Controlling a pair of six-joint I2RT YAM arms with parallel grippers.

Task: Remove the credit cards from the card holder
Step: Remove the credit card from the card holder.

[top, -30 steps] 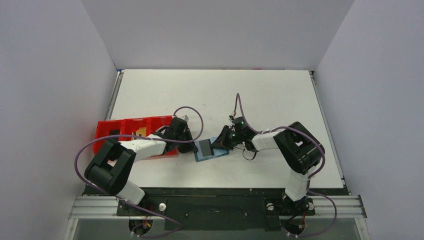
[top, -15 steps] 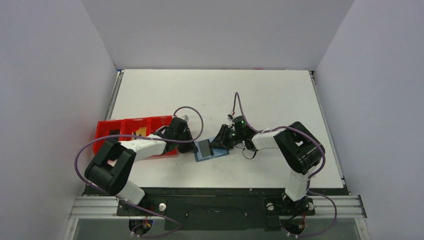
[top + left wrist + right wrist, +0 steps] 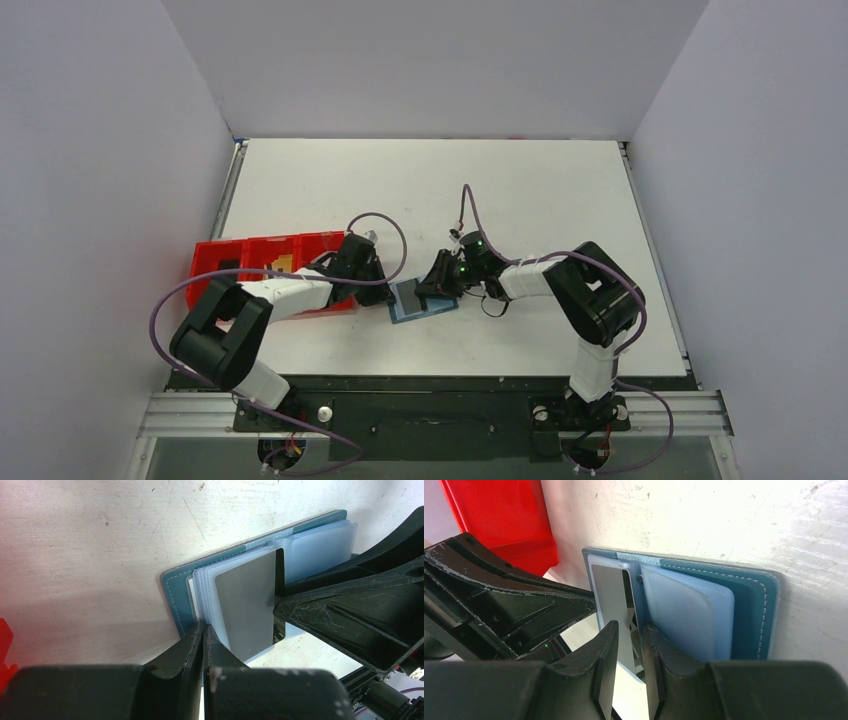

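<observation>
The blue card holder (image 3: 424,306) lies open on the table between my two grippers. Its clear sleeves (image 3: 320,545) are fanned out, and a dark grey credit card (image 3: 247,605) sits in the top one. My left gripper (image 3: 204,626) is shut, its tips pressing down on the holder's left edge (image 3: 176,600). From the right, my right gripper (image 3: 630,627) reaches in with its jaws slightly open. They straddle the near edge of the grey card (image 3: 611,597), with a gap on one side. A tan card (image 3: 284,264) lies in the red tray.
The red three-compartment tray (image 3: 262,248) stands left of the holder, right behind my left arm, and shows in the right wrist view too (image 3: 499,515). Purple cables loop over both forearms. White walls enclose the table on three sides.
My right gripper's jaws have parted a little and slid left over the grey card's edge. The left gripper and the holder have stayed put.
</observation>
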